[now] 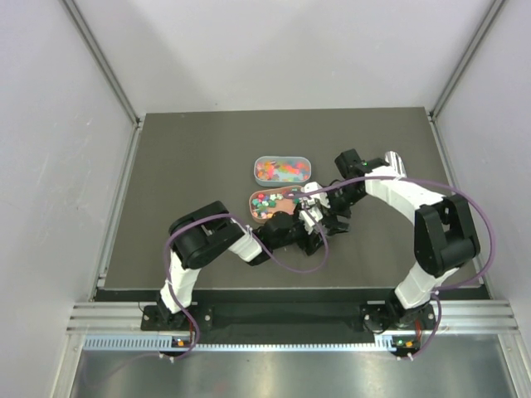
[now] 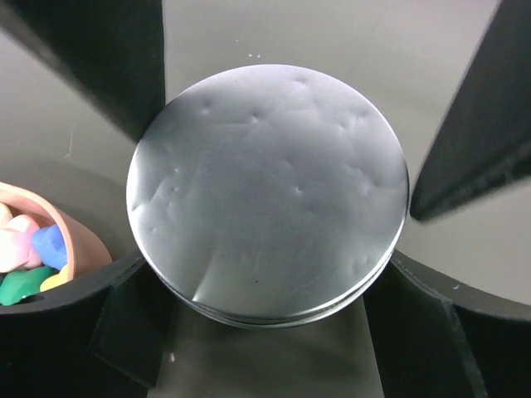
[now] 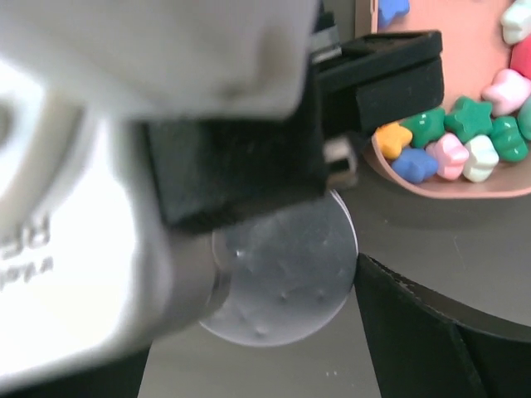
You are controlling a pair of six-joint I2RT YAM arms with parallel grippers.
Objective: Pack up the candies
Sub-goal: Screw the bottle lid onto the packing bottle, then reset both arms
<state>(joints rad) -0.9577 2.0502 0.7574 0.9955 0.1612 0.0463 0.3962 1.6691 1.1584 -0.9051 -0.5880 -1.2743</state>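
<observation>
A small round jar with a silver lid (image 2: 265, 191) stands on the dark table, its body hidden under the lid. My left gripper (image 2: 267, 264) is open around the jar, its fingers (image 2: 124, 290) just below the lid's rim. My right gripper (image 3: 265, 265) comes from the opposite side and is open at the lid (image 3: 290, 286); one finger (image 3: 415, 332) touches its edge, and the other is hidden by the left wrist. Both grippers meet in the top view (image 1: 319, 217). Mixed-colour candies (image 3: 452, 145) lie in a pink dish (image 3: 465, 189) beside the jar.
The pink dish (image 1: 264, 212) sits just left of the grippers. A clear oval box (image 1: 282, 170) full of candies stands behind it. White walls close in the table on three sides. The left arm's wrist (image 3: 124, 166) blocks much of the right wrist view.
</observation>
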